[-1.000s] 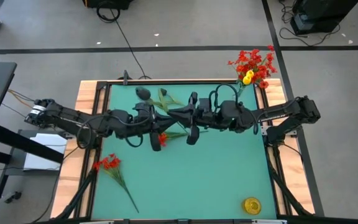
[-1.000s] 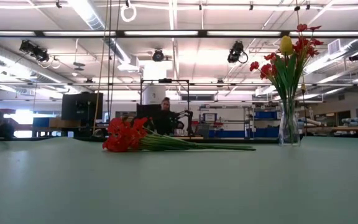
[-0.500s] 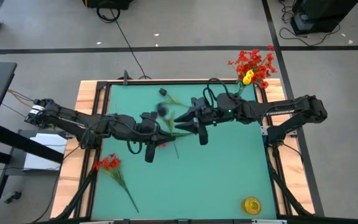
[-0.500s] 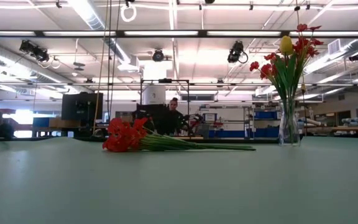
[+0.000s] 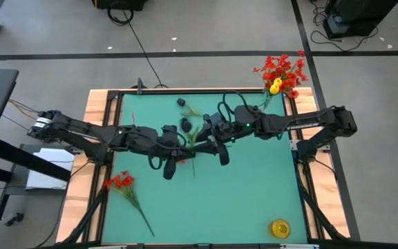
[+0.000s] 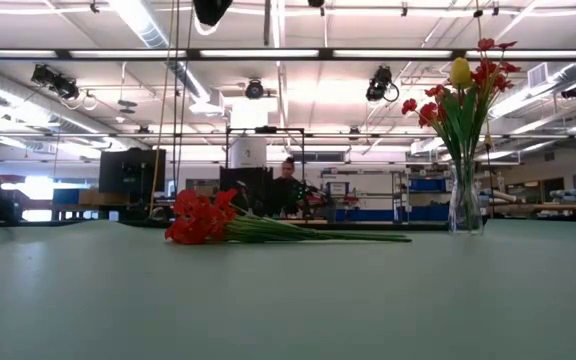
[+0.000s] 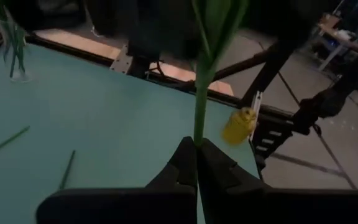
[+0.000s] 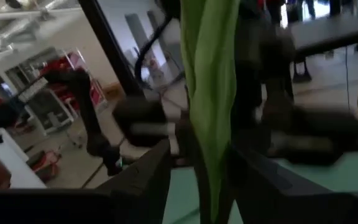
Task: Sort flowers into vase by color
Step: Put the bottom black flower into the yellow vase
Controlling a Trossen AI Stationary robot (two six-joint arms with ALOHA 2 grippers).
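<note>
green table | flower stem upright | left end effector pinches it | right end effector part open around its leaf

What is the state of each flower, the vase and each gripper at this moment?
Left gripper: shut on green stem.
Right gripper: around a green leaf.
Vase: upright, holding red and yellow flowers.
Red flowers: lying on table.
Yellow flower heads: in vase.

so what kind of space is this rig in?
Likely a robotics lab or workshop: exposed ceiling ducts and strip lights, another robot rig across the room, cables on concrete floor.
</note>
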